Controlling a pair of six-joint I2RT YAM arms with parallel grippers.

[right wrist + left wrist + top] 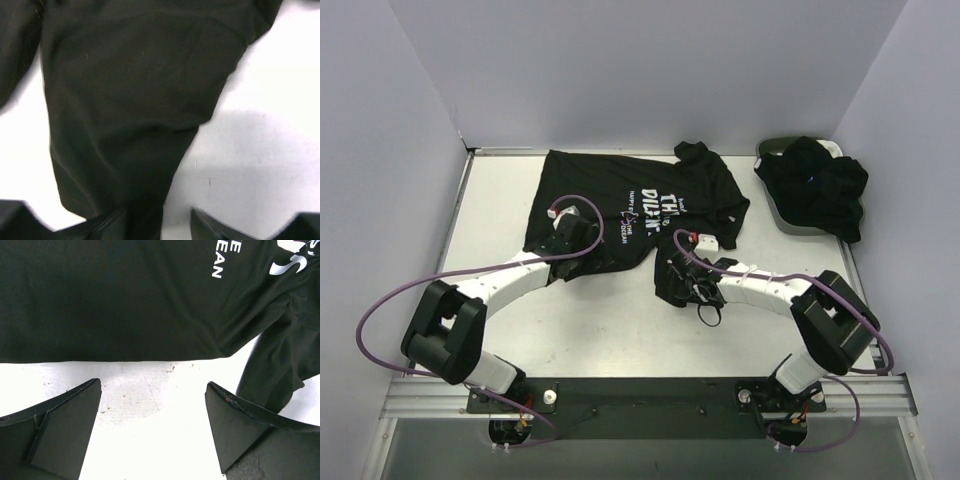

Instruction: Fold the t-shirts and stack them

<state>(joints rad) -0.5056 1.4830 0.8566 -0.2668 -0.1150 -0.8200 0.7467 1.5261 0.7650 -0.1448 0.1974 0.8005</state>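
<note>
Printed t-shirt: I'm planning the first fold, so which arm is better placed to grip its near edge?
Right: the right fingers straddle a trailing tip of the t-shirt; the left fingers stand open over bare table, short of the hem.

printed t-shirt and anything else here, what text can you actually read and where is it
"EAN", with a lone "E" above it: white print on the black printed t-shirt, left wrist view, cut off by the frame edge.
"THE OCEAN": small white print on that shirt, top view, only just readable.
"TH..." and "DI...": large white letters beside it; the rest, and another small line, are too blurred to read.
No other readable text.
</note>
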